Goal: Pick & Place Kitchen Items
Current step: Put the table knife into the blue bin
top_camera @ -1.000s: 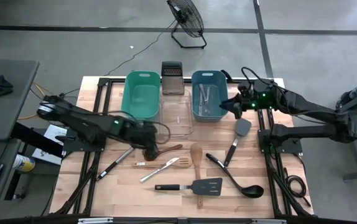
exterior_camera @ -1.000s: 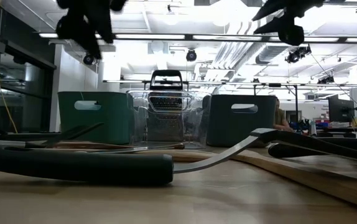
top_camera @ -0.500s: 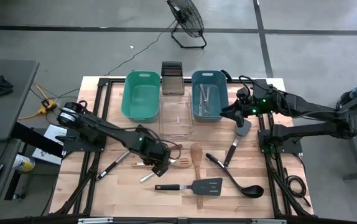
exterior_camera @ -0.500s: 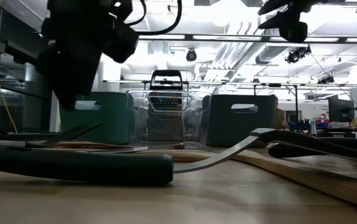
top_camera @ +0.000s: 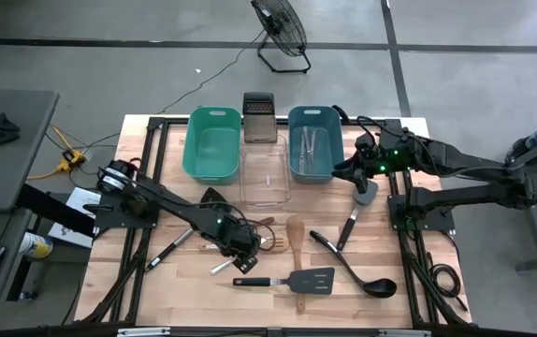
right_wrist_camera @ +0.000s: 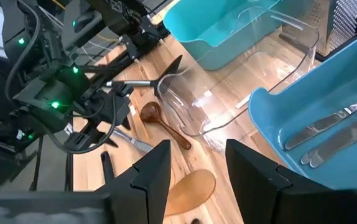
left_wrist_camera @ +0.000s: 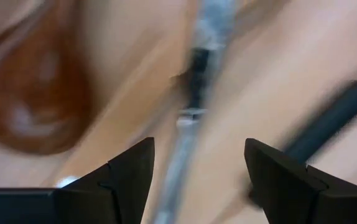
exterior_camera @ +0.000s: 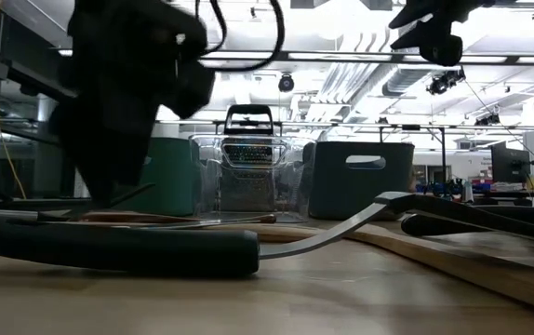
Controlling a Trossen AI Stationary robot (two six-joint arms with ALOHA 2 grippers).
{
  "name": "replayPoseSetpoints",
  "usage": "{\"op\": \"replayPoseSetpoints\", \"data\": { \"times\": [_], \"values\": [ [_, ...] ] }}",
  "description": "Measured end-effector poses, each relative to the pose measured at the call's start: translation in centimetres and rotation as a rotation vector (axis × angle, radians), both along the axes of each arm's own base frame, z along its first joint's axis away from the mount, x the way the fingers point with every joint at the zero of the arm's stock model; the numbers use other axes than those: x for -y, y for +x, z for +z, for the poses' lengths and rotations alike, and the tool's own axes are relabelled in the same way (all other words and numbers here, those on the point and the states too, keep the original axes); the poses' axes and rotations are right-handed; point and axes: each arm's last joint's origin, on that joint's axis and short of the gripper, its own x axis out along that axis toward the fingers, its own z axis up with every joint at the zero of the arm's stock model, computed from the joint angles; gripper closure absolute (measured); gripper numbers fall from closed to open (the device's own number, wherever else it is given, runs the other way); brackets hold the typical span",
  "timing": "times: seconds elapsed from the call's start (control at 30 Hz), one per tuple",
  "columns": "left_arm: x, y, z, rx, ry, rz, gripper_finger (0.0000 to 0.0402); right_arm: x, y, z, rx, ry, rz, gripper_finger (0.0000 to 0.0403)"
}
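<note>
Long-handled utensils lie flat on the wooden table [top_camera: 156, 300]: a dark brown spoon [top_camera: 261, 223], a wooden spatula [top_camera: 295, 234], a black turner [top_camera: 292, 279], a black ladle [top_camera: 357, 271] and a silver knife [top_camera: 220, 268]. My left gripper [top_camera: 243, 245] points down, low over the knife, and is open. In the left wrist view its fingers stand on either side of the knife [left_wrist_camera: 194, 81]; I cannot tell whether they touch it. My right gripper [top_camera: 360, 173] hangs open, high beside the blue tub [top_camera: 311, 140], above a grey turner [top_camera: 369, 195].
At the back stand a teal tub [top_camera: 212, 140], a clear tub [top_camera: 266, 176], the blue tub holding silver cutlery [right_wrist_camera: 334, 127], and a steel grater [top_camera: 259, 117]. Another black turner [top_camera: 210, 197] and a black-handled utensil [top_camera: 167, 251] lie by my left arm.
My left gripper has come down and moved toward the table's near right, from above the brown spoon to low over the silver knife, tipping more steeply downward. Its fingers have stayed apart. No utensil has moved.
</note>
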Motion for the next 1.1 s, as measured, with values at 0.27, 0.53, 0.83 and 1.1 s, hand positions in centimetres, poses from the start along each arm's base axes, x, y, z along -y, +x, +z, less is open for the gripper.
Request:
{"op": "replayPoseSetpoints", "data": {
  "times": [0.27, 0.53, 0.83, 1.1],
  "values": [
    [1.4, 0.0, -1.5, -0.005, 0.054, -0.029, 0.0158, 0.0, -0.1, -0.2, -0.025, -0.001, 0.006, 0.0256],
    [1.7, 0.0, -2.4, -0.033, 0.099, -0.033, 0.0158, -0.1, -0.2, -0.3, -0.037, 0.001, 0.011, 0.0256],
    [1.6, 0.0, -2.9, -0.039, 0.135, -0.076, 0.0158, -0.1, -0.3, -0.5, -0.058, 0.000, 0.015, 0.0256],
    [1.6, 0.1, -3.0, -0.033, 0.157, -0.074, 0.0158, -0.1, -0.3, -0.6, -0.067, -0.005, 0.019, 0.0256]
  ]
}}
